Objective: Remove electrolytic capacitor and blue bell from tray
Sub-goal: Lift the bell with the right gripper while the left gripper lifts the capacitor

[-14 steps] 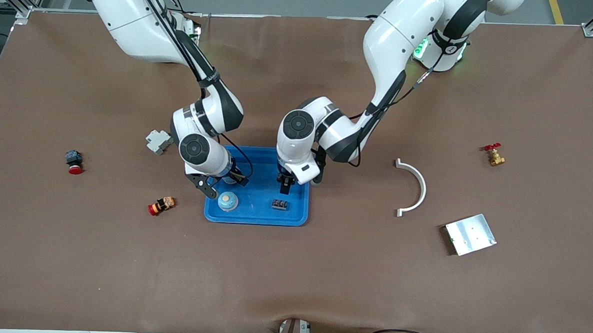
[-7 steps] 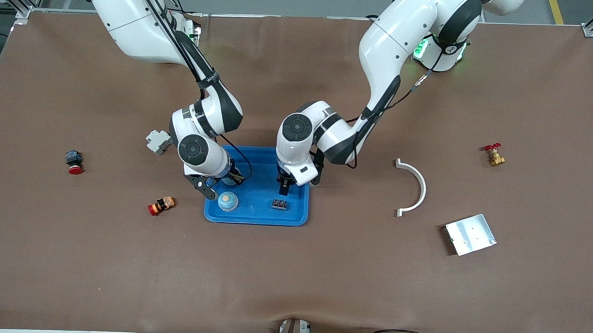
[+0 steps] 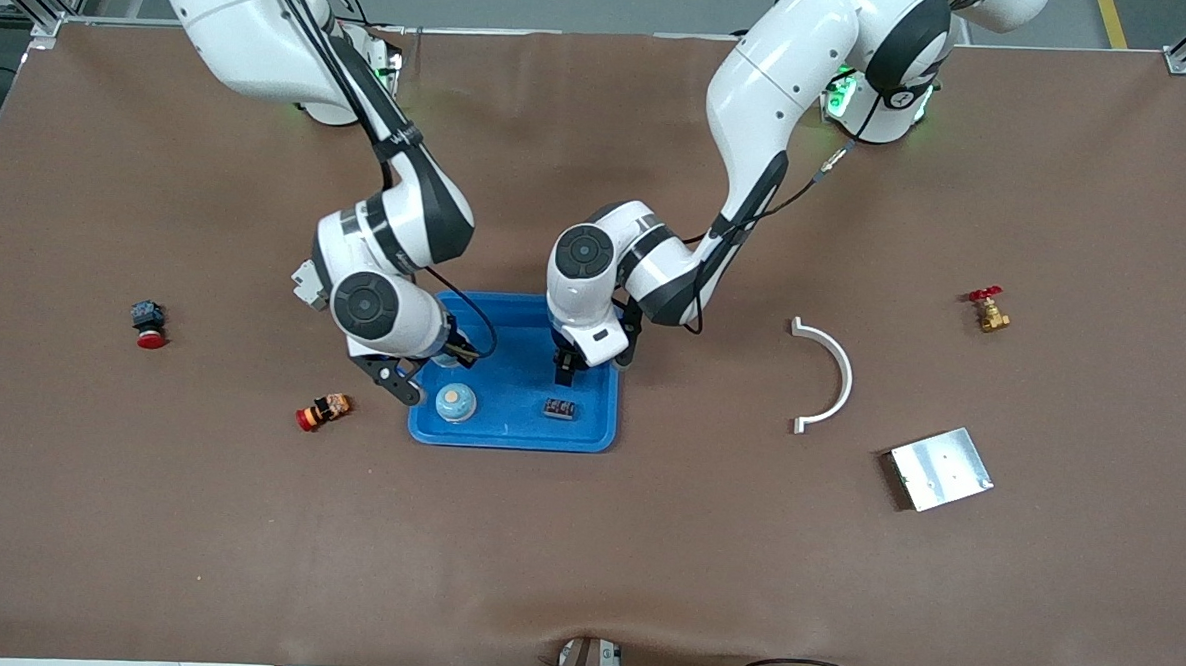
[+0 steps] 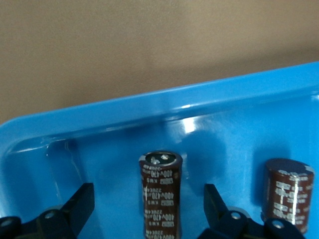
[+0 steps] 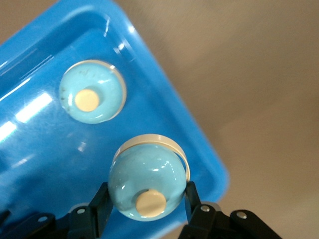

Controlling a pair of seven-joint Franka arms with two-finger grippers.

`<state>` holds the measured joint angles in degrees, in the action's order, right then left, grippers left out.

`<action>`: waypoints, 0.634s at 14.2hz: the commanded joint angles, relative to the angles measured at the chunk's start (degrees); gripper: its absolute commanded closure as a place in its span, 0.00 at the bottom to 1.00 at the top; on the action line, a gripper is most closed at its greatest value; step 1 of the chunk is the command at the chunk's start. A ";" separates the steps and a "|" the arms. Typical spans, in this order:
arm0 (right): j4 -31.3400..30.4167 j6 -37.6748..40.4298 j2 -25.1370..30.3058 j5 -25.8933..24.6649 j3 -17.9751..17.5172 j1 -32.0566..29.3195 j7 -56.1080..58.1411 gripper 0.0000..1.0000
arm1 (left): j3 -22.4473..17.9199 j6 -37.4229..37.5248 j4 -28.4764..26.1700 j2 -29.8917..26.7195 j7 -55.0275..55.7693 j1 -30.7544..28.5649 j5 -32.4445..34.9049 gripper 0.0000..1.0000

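A blue tray sits mid-table. My right gripper is shut on a light-blue bell and holds it over the tray's edge at the right arm's end. It shows in the front view too. A second light-blue bell rests in the tray, also seen in the right wrist view. My left gripper is open over the tray. In the left wrist view its fingers stand well clear on both sides of a brown capacitor. A second capacitor is beside it. Both capacitors lie in the tray.
A red and orange part and a red-capped button lie toward the right arm's end. A grey connector sits under the right arm. A white arc, a metal plate and a brass valve lie toward the left arm's end.
My right gripper has closed on its bell and lifted it. My left gripper has come down a little toward the capacitors.
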<state>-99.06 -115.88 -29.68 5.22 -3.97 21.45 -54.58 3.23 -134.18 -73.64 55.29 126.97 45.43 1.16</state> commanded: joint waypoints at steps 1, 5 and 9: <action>-2.96 4.08 4.97 0.23 3.34 -3.16 14.78 0.86 | -1.90 -0.38 1.31 1.14 0.03 1.33 1.12 0.42; -7.37 5.66 8.06 0.23 12.11 -7.47 43.86 0.86 | -2.08 -0.29 1.31 0.96 -2.41 1.24 1.30 1.00; -8.60 4.79 7.36 0.23 26.71 -7.83 72.37 0.88 | -3.05 1.72 1.31 0.00 -5.85 2.20 2.95 1.00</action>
<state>-105.68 -110.47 -23.75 5.24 18.90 13.50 8.19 1.99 -134.06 -72.71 55.41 122.06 46.19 1.70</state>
